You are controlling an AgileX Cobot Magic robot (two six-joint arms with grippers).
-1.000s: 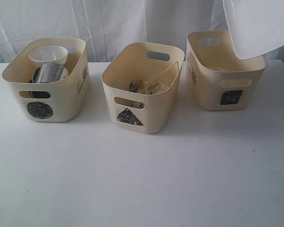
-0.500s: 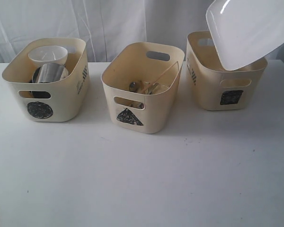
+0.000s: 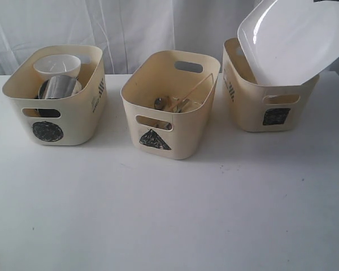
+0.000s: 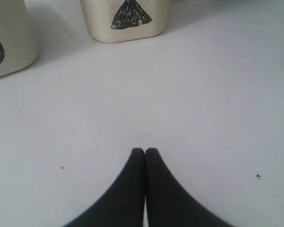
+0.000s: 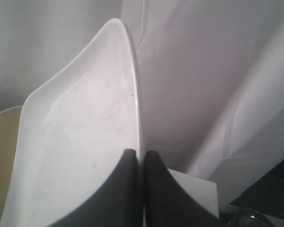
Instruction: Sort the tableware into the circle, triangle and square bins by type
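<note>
A large white plate (image 3: 296, 39) hangs tilted over the square bin (image 3: 254, 101), its lower edge at the bin's rim. My right gripper (image 5: 140, 152) is shut on the plate's rim (image 5: 132, 85); the gripper itself is out of the exterior view. The circle bin (image 3: 73, 121) holds a small white bowl (image 3: 57, 66) and a steel mug (image 3: 59, 87). Steel cutlery (image 3: 169, 104) and a chopstick (image 3: 198, 86) lie in the triangle bin (image 3: 183, 138). My left gripper (image 4: 145, 150) is shut on nothing, low over the white table (image 4: 203, 94), with the triangle bin (image 4: 128, 19) ahead of it.
A white curtain (image 3: 135, 28) hangs behind the three bins. The circle bin's side (image 4: 4, 42) shows at the edge of the left wrist view. White table (image 3: 169, 214) stretches in front of the bins.
The plate has come down and to the left, from the top right corner toward the square bin, tipping its face more into view. The left gripper has not moved.
</note>
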